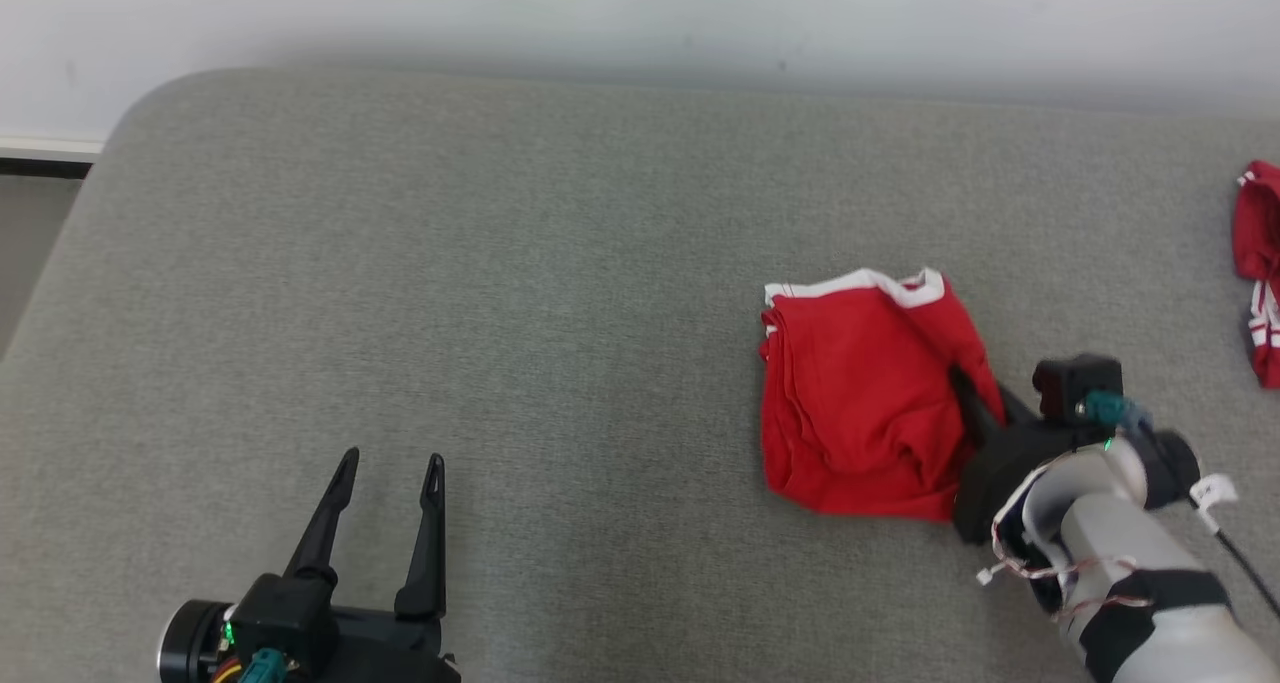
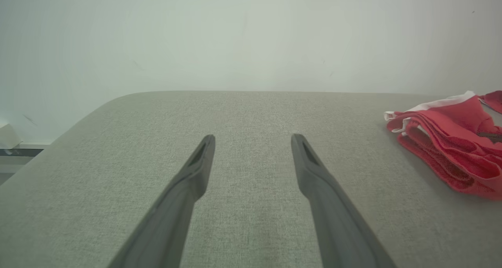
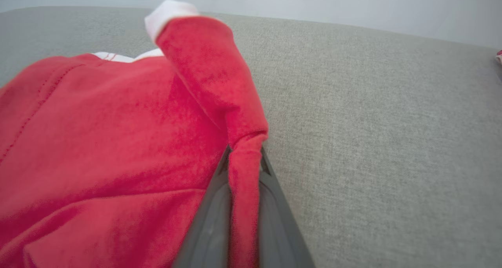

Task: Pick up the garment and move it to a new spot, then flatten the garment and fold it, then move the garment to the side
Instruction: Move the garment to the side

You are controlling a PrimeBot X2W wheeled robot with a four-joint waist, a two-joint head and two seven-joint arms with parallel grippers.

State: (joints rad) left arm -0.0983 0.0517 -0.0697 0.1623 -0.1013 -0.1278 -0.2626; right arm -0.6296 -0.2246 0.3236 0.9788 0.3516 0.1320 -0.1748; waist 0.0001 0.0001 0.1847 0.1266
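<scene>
A folded red garment (image 1: 860, 403) with white trim lies on the grey padded surface, right of centre in the head view. It also shows at the right edge of the left wrist view as the red garment (image 2: 451, 142). My right gripper (image 1: 975, 393) is at its right edge, shut on a raised fold of red cloth; in the right wrist view the gripper (image 3: 244, 158) pinches that fold of the garment (image 3: 117, 142) between both fingers. My left gripper (image 1: 388, 463) rests open at the lower left, well apart from the garment, nothing between its fingers (image 2: 196, 170).
The grey padded surface (image 1: 500, 293) stretches wide, with a rounded far-left corner and a white wall behind it. Another red and white piece of cloth (image 1: 1260, 263) lies at the far right edge. Bare surface extends left of the garment.
</scene>
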